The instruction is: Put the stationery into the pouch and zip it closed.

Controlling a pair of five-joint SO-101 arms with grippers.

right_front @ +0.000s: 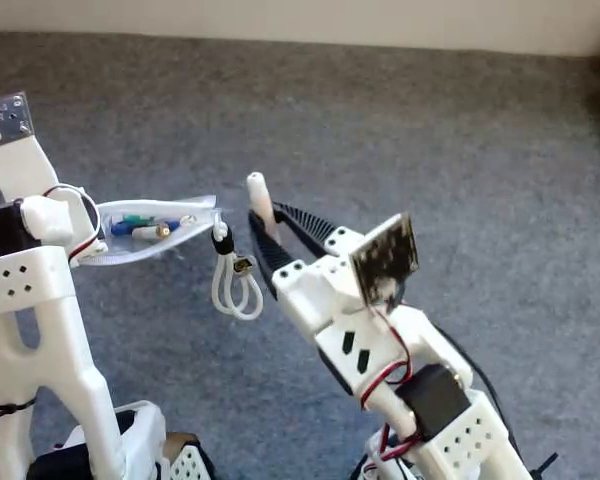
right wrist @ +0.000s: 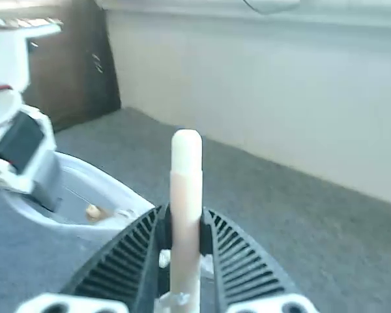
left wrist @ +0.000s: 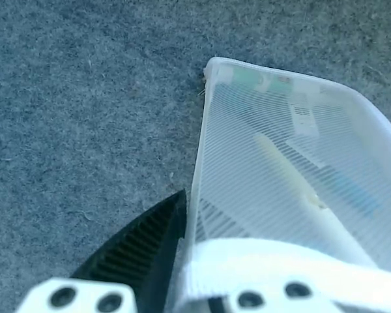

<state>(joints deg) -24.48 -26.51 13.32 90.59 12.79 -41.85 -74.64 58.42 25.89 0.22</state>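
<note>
A translucent white pouch (right_front: pixel 155 228) is held above the grey carpet with several pens inside; it appears as striped mesh (left wrist: pixel 293 169) in the left wrist view. My left gripper (right_front: pixel 92 243) is shut on the pouch's end, with a black finger (left wrist: pixel 143 248) on each side of the wall. My right gripper (right_front: pixel 266 218) is shut on a cream-coloured pen (right_front: pixel 259 198), which stands up between the black fingers (right wrist: pixel 140 251). The pen (right wrist: pixel 186 176) is held just beside the pouch's open end (right wrist: pixel 91 195).
A white cord loop (right_front: pixel 235 288) hangs from the pouch's zipper end over the carpet. The left arm's body (right wrist: pixel 19 150) stands close behind the pouch. A pale wall (right wrist: pixel 280 98) runs along the far side. Bare carpet (right_front: pixel 460 140) stretches to the right.
</note>
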